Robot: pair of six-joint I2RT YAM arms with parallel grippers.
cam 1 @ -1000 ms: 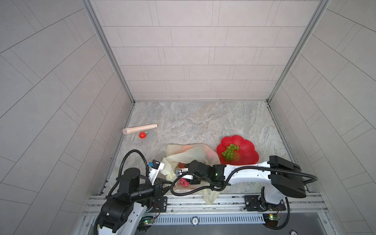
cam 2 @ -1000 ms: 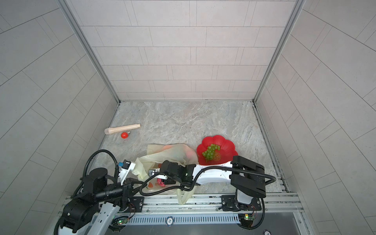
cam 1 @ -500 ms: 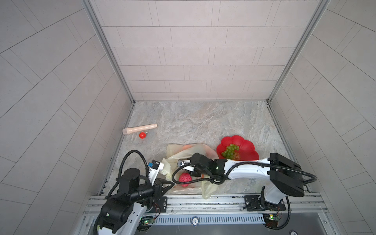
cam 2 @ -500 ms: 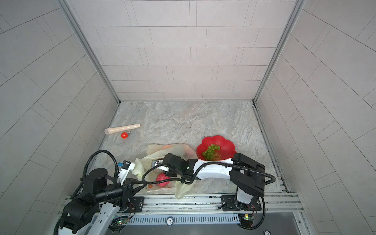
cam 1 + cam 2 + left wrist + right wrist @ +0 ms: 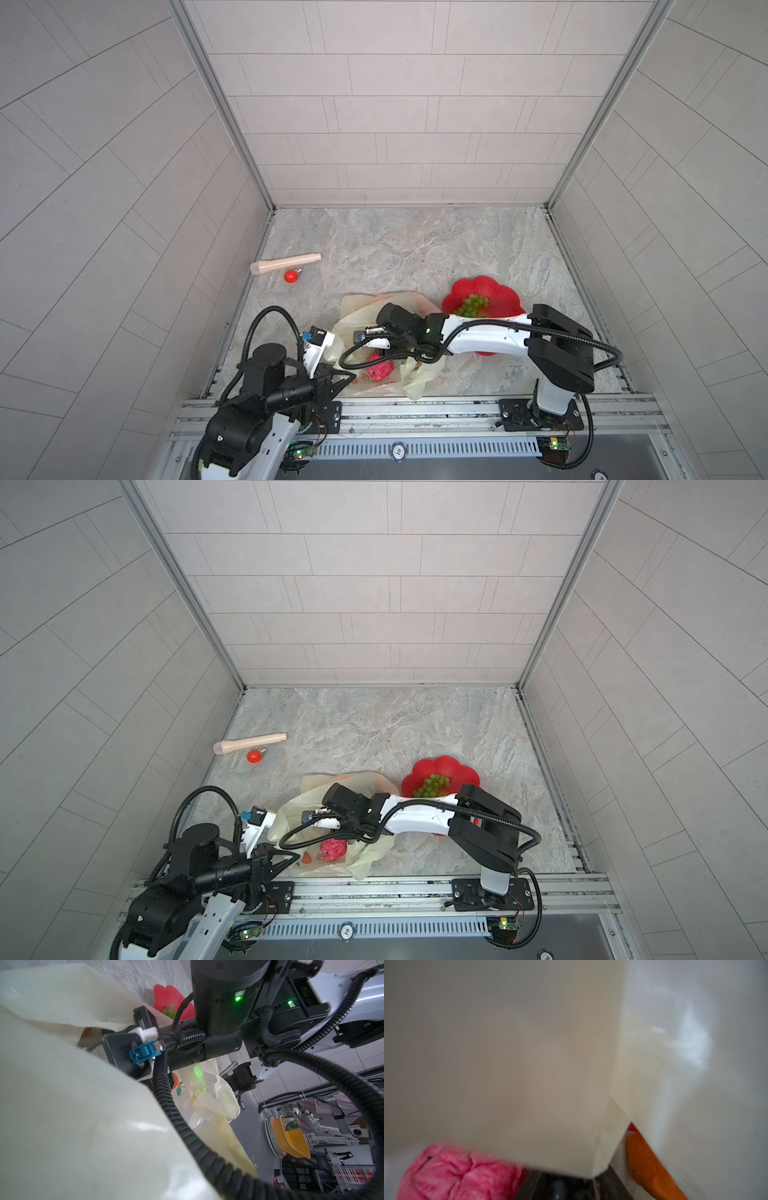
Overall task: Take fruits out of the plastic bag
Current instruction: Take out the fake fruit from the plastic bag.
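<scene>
Marble tabletop, tiled walls, and the plastic bag (image 5: 417, 380) lies crumpled at the near edge between the two arms, long axis running near to far, a limp tail trailing to the near right. Pink wrinkly fruit (image 5: 380, 370) sits in its near half, round, no clear heading. Green grape bunch (image 5: 470, 305) is out already, on the red plate (image 5: 498, 296) just right of the bag. Left gripper (image 5: 350, 375) is clenched, tip at the bag's near-left edge; whether film is pinched, can't tell. Right gripper (image 5: 369, 340) hangs over the bag's middle, pointing left; a second ago it sat low over the pink fruit, now it's drawn off toward the far side and the fruit, same spot, shows in full. Its fingers are lost among cable and film: grasping or released, can't tell. Right wrist view is mostly blurred film; an orange shape (image 5: 648, 1163) beside the fruit could be fruit or print. Far left: a wooden peg (image 5: 286, 264) and small red ball (image 5: 290, 276).
</scene>
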